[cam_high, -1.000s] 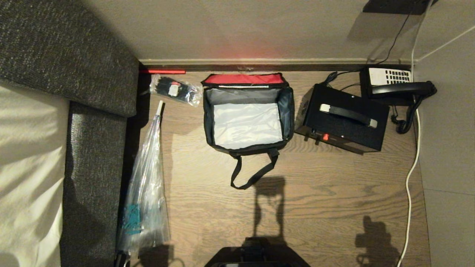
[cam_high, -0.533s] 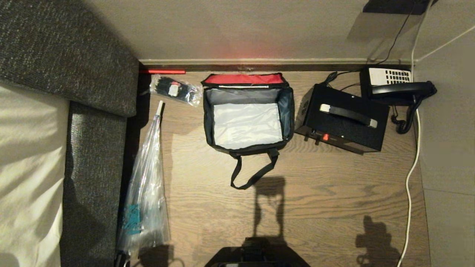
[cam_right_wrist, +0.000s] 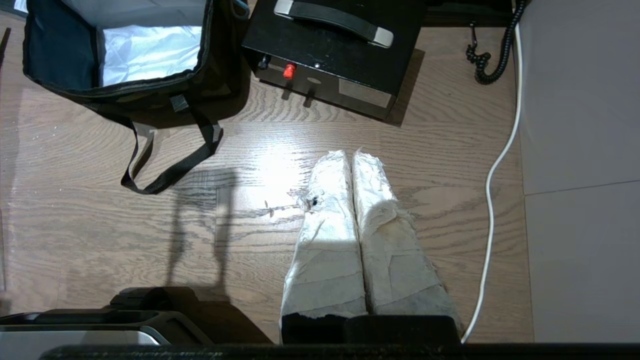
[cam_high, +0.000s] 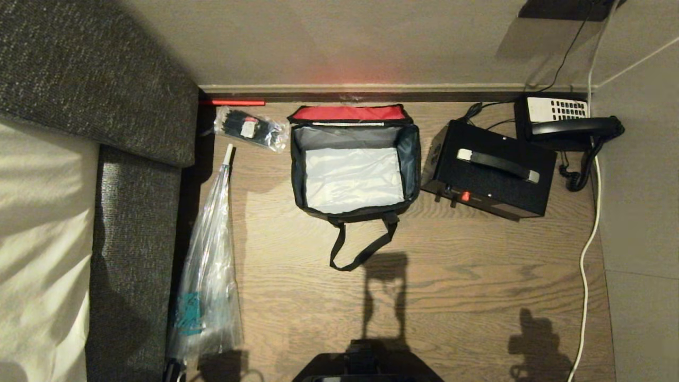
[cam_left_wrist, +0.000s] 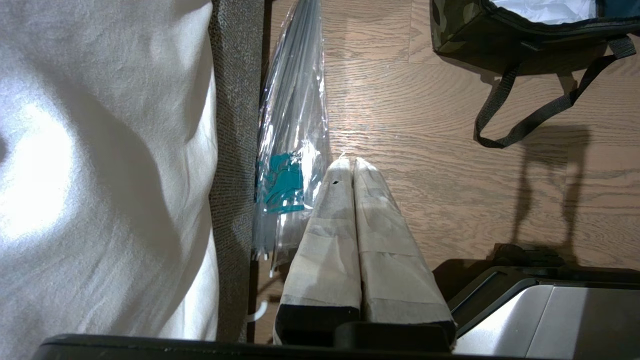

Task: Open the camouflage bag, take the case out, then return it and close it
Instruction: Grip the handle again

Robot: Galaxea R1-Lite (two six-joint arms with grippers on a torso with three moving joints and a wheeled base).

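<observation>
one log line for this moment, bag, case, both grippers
camouflage fabric bag: open, empty, on floor | flat black handled case: out, beside bag | left gripper: shut, idle above floor | right gripper: shut, idle above floor

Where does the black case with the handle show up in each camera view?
Head view: the case sits on the floor right of centre, beside the open camouflage bag.
Left wrist view: not in it; only a corner of the bag shows.
Right wrist view: the case is at the top, centre.
Shared landmark: the bag's strap loop on the floor, in all three views.
</observation>
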